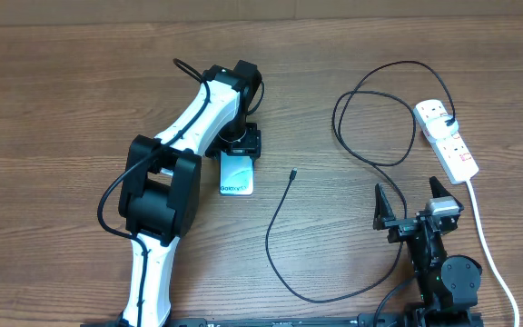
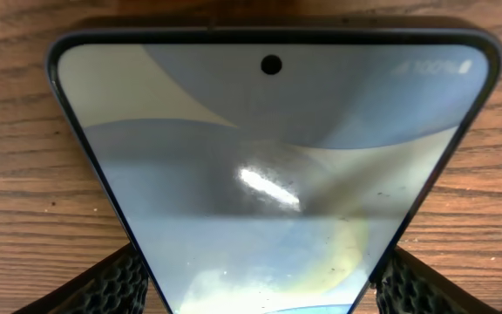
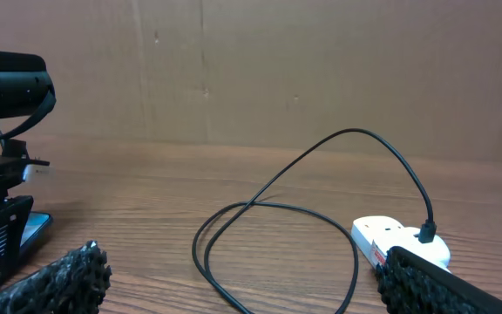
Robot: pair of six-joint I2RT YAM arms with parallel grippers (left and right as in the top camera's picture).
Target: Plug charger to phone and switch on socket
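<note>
The phone (image 1: 236, 174) lies flat on the table with its pale blue screen up and the dark text at its near end. My left gripper (image 1: 241, 143) is at the phone's far end. In the left wrist view the phone (image 2: 268, 166) fills the frame, and my left gripper (image 2: 260, 292) has its fingers against both long edges. The charger cable (image 1: 280, 254) lies loose with its connector tip (image 1: 292, 173) to the right of the phone. Its plug (image 1: 449, 121) sits in the white socket strip (image 1: 452, 145). My right gripper (image 1: 411, 207) is open and empty, near the front.
The strip's thick white cord (image 1: 488, 254) runs down the right side to the front edge. In the right wrist view the cable loop (image 3: 277, 218) lies ahead of my right gripper (image 3: 251, 292), with the strip (image 3: 390, 240) at right.
</note>
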